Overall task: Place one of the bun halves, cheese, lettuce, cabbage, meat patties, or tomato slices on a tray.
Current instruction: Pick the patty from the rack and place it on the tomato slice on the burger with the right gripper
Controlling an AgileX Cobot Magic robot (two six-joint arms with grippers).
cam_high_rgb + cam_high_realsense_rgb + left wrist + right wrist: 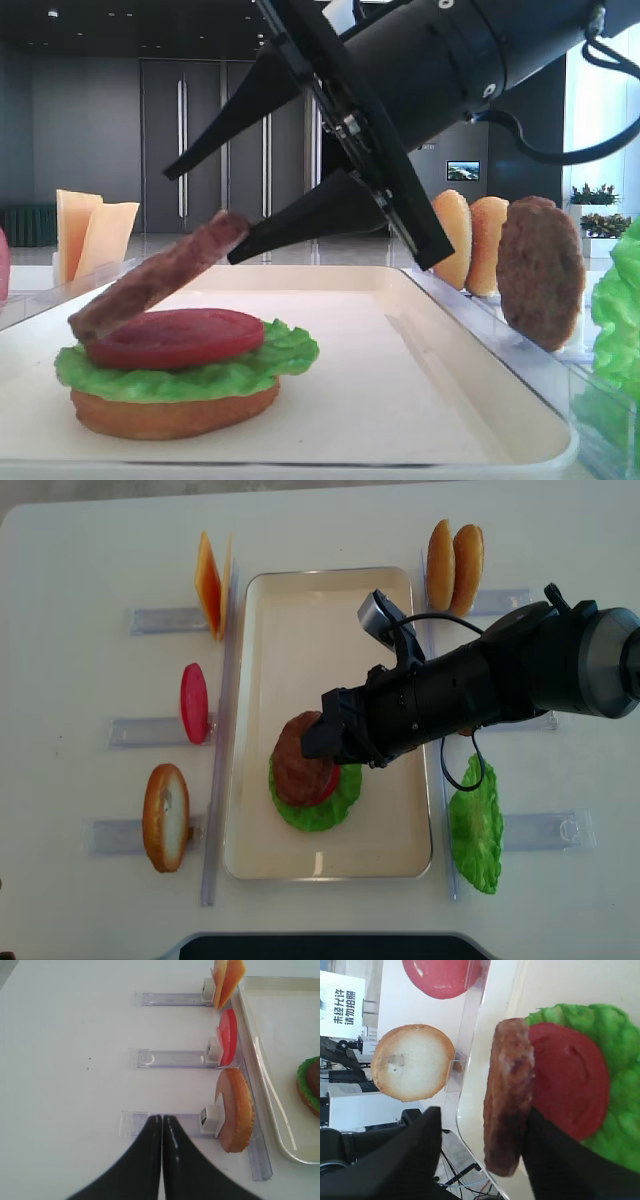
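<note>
Patty tipped on the tomato, between spread fingers

The right gripper (232, 215) is spread around the meat patty (155, 272), which slants, low end on the tomato slice (175, 337). The left gripper (162, 1125) is pressed together, far off.

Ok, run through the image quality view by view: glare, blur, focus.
Low exterior view: window blown out, right arm nearly silhouetted. Right wrist: jaws blurred, meat patty fairly sharp. Left wrist: white table washed out, jaws soft. Overhead: evenly lit, slightly soft.
</note>
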